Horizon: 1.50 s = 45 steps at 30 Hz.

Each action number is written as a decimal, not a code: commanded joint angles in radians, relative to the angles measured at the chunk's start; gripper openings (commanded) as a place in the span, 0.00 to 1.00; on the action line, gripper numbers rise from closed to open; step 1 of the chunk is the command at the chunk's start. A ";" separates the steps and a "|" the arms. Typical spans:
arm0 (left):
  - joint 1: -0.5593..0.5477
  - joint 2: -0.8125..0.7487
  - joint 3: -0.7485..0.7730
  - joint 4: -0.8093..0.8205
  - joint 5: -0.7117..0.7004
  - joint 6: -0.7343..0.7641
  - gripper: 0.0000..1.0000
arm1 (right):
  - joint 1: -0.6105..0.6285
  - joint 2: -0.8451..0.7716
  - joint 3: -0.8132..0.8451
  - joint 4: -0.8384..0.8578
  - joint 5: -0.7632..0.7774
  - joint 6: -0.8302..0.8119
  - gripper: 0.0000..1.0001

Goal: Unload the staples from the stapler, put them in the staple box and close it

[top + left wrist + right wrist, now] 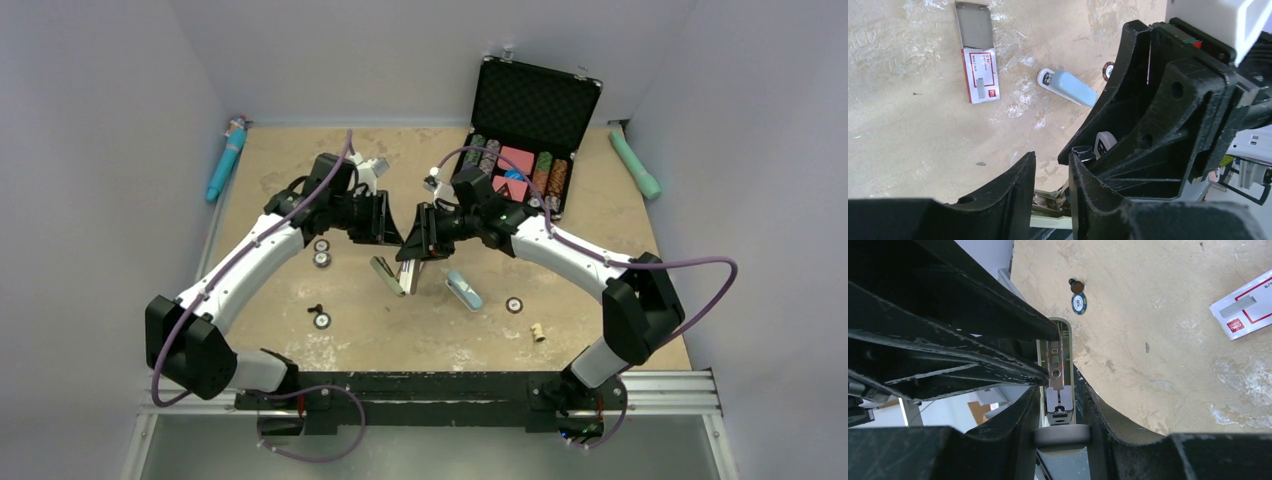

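The right tool (1057, 390) pinches the stapler (1055, 360) above mid-bench (270, 160); the left tool (1052, 165), I cannot tell. The staples (1058, 398), perhaps that silvery piece, seem light, brittle: pinch long sides.

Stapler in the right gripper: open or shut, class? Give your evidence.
Open. From above, the stapler spreads in a V. At the right gripper, its bare metal staple channel lies exposed between the fingers.

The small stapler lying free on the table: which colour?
The small stapler is light blue on white; best in left wrist view.
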<state>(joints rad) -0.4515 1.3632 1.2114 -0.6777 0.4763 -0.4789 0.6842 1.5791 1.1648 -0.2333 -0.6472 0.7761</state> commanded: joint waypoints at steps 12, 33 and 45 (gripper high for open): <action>0.001 -0.029 -0.174 0.016 0.010 -0.055 0.25 | 0.000 -0.025 0.024 0.070 0.093 0.057 0.00; 0.000 0.075 -0.224 0.003 0.004 -0.048 0.20 | 0.000 0.128 0.001 0.140 0.084 0.079 0.00; 0.002 -0.001 -0.012 -0.183 -0.152 0.015 0.61 | 0.000 0.108 -0.024 0.113 0.064 0.045 0.00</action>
<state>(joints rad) -0.4496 1.4361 1.0599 -0.7628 0.3817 -0.5007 0.6880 1.7340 1.1530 -0.1642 -0.5850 0.8375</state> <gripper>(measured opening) 0.558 0.366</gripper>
